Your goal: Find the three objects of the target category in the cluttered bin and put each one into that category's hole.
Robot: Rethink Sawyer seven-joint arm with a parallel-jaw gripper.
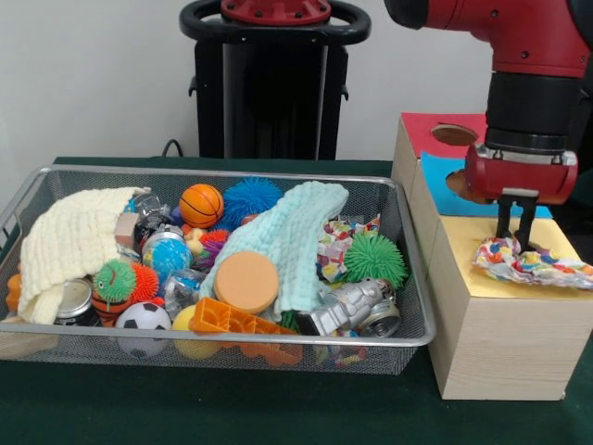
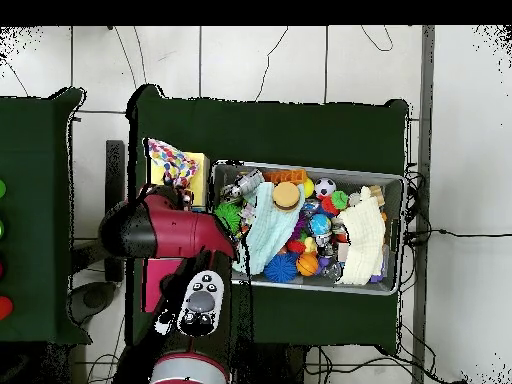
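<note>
While the arm hangs over the wooden box, here is the risk rundown:

tool: tool (image 1: 515, 243) points down at a tilt over the yellow section of the wooden box (image 1: 505, 334); both fingers stand close together, tips at or in the patterned cloth (image 1: 533, 262); looks pinched on it, not certain.
task thing: patterned cloth lies crumpled on the yellow top, spilling toward the box's right edge; in the overhead view it shows as a speckled patch (image 2: 170, 160) beside the bin.
holes: red-section hole (image 1: 454, 135) and blue-section hole (image 1: 460, 183) visible; no yellow hole seen, maybe under the cloth.
risk 1: cloth bunches on the surface and never drops through, since it is wide and floppy.
risk 2: loose edge overhangs; a drag could pull it off the box onto the table (image 1: 278, 408).
risk 3: weak pinch on thin fabric, slips when lifted.
bin: wire bin (image 1: 232, 345) packed; blue cloth (image 1: 287, 236) and cream cloth (image 1: 69, 243) draped over the balls, likely the remaining cloth targets, and lifting them may snag neighbours.
</note>
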